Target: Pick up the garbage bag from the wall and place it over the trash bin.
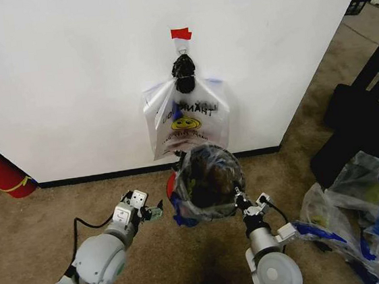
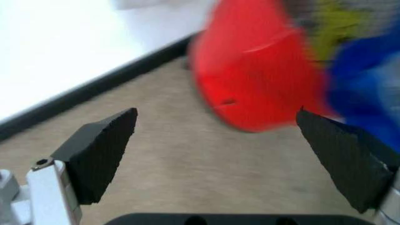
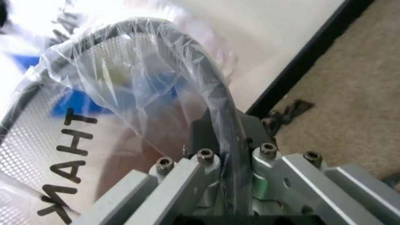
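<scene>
Already draped over trash bin (image 1: 210, 180), garbage bag (image 3: 119, 89), see-through, blue-banded, black-lettered

Both arms reach forward from the lower edge of the head frame. The left hand (image 1: 144, 210), at lower centre-left, has its black pads (image 2: 100, 157) spread wide apart. The right hand (image 1: 247, 204), lower centre-right, is clamped on the bin's bag-covered rim (image 3: 216, 101).

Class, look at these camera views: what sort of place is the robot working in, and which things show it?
Probably an indoor office-like room: white wall, brown carpet, trash bin.
</scene>
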Tool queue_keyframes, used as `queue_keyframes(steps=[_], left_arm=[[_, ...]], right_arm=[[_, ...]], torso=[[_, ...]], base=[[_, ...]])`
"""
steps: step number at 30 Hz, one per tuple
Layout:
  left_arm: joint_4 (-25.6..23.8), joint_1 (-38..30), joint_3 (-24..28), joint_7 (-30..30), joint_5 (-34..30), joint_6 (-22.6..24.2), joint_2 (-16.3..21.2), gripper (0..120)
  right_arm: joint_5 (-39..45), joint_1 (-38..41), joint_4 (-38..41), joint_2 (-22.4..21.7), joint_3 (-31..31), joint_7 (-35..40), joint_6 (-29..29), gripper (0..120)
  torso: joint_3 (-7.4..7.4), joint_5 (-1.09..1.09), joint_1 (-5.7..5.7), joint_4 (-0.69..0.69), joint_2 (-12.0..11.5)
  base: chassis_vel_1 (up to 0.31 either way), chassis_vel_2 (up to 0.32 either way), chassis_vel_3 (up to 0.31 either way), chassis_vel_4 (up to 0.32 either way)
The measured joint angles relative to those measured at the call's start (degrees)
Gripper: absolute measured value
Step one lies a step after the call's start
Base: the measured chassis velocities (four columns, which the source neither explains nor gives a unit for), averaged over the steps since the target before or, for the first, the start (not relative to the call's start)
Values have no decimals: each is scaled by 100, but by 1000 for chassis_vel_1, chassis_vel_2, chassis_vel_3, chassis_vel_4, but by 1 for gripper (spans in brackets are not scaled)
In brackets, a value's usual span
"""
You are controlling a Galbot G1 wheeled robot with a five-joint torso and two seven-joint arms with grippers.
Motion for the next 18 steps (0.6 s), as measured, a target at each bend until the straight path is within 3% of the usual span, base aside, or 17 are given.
queue_keyframes(steps=[6, 13, 18], left_arm=[[-5, -184, -229, 896, -405, 284, 24, 100], [337, -339, -547, 2213, -254, 293, 154, 96], [381, -357, -565, 2435, -241, 295, 105, 96]], right_arm=[[-70, 120, -319, -14, 73, -597, -47, 0], [-101, 209, -593, -91, 165, -751, 5, 0], [-74, 208, -614, -132, 182, -796, 16, 0]], torso=[[0, -1, 0, -1, 0], [0, -1, 0, -1, 0], [0, -2, 0, 0, 0]], base=[[0, 0, 0, 0], [0, 0, 0, 0], [0, 0, 0, 0]])
